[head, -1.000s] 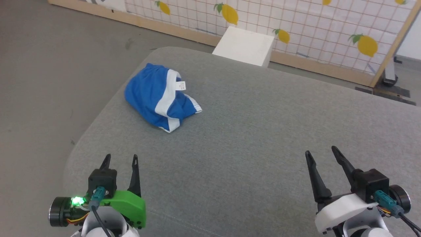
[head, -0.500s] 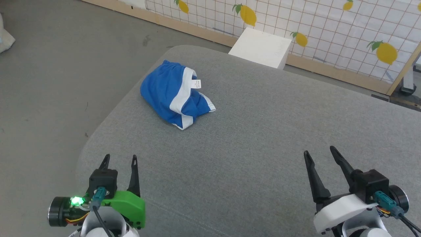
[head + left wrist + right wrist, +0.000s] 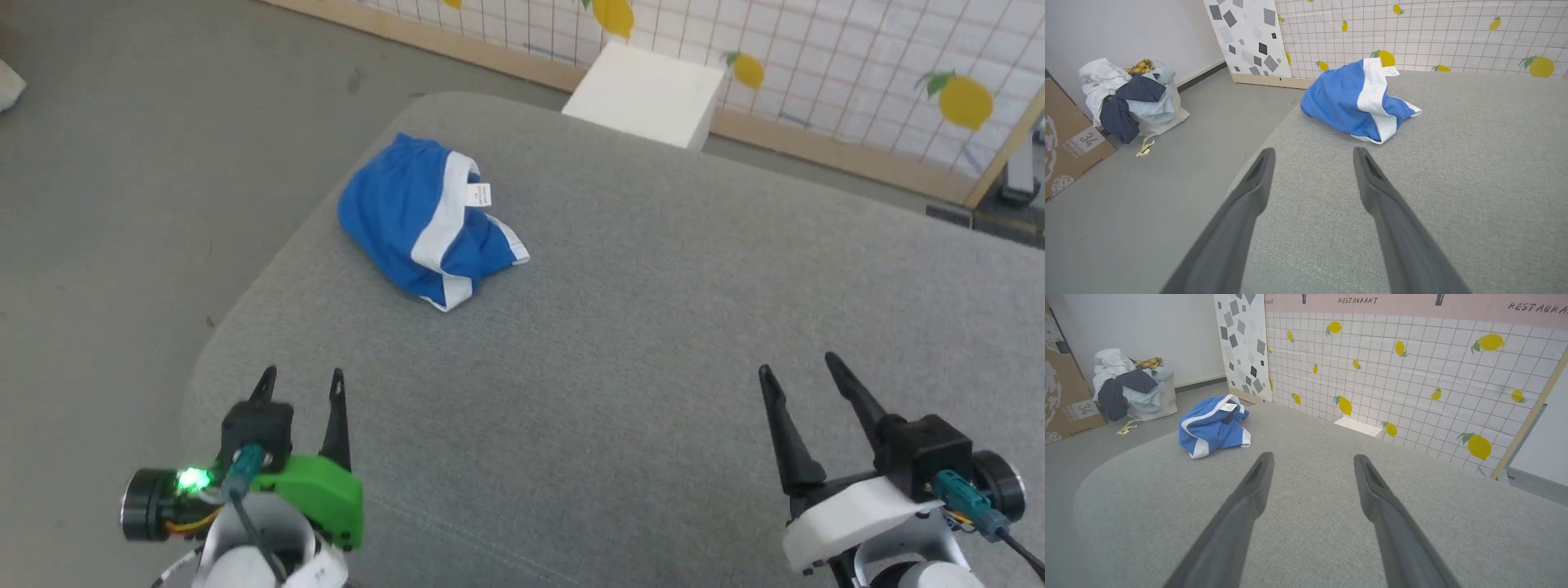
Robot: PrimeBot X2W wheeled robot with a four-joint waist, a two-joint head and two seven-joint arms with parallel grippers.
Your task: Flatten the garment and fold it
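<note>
Head view gives me one garment (image 3: 424, 220): a single pair of bright blue shorts, bunched into a rumpled heap and not laid flat. It lies on the far left part of the grey padded surface (image 3: 637, 343), close to that surface's rounded far corner and left edge. One broad white stripe runs across the heap, and one small white tag (image 3: 479, 194) sticks up from its top edge.

I have two grippers, each with two long dark fingers. My left gripper (image 3: 302, 373) hangs over the near left part of the surface with its fingers spread apart, pointing toward the heap but well apart from it. My right gripper (image 3: 798, 365) hangs over the near right part, its fingers likewise spread, farther from the shorts than the left one. Neither touches the cloth.

Beyond the far edge of the surface stands one white block (image 3: 645, 90) on the floor (image 3: 122, 204), against one lemon-print panel (image 3: 857, 82) with a wooden frame. From my left wrist I count one more panel with grey squares (image 3: 1249, 36), one bag heaped with mixed laundry (image 3: 1131, 98), and one cardboard box (image 3: 1069, 143) beside it.
</note>
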